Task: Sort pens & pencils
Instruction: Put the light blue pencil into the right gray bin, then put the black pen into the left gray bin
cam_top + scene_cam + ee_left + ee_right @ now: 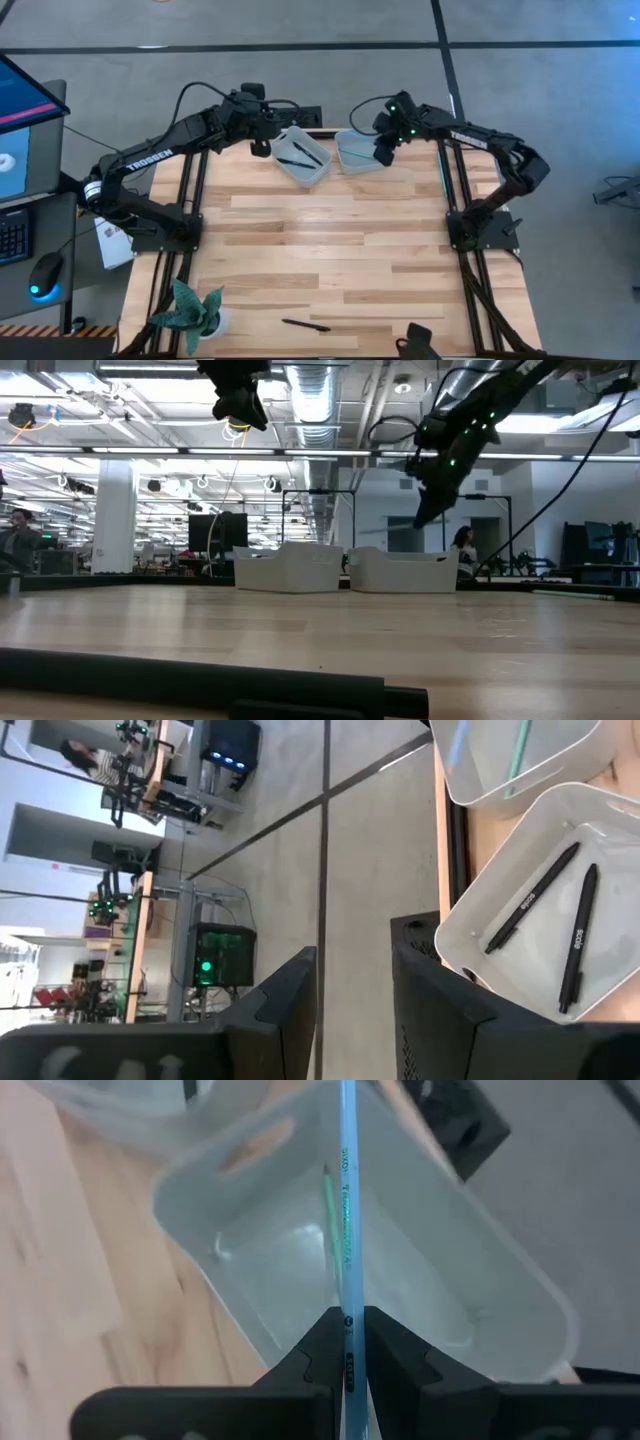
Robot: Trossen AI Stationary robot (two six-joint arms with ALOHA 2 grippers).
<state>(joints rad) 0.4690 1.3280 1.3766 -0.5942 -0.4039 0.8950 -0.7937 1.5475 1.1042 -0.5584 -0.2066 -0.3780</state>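
White left bin (470, 935) with two black pens (555, 915), right bin (470, 1295) with teal pencil (328, 1205)

I see a pale wood plank surface (330, 250) (smooth, faintly glossy), two translucent plastic bins (305, 158) and matt black pens (530, 900).

- Robotics lab, open-plan and industrial.
- Exposed ceiling ducts (318, 405) and strip lights overhead.
- Bare concrete floor (300, 22) around the wooden tabletop (330, 250).
- More framed rigs (318, 515) and monitors (222, 532) beyond the tabletop's far edge.
- A seated person (464, 547) behind.
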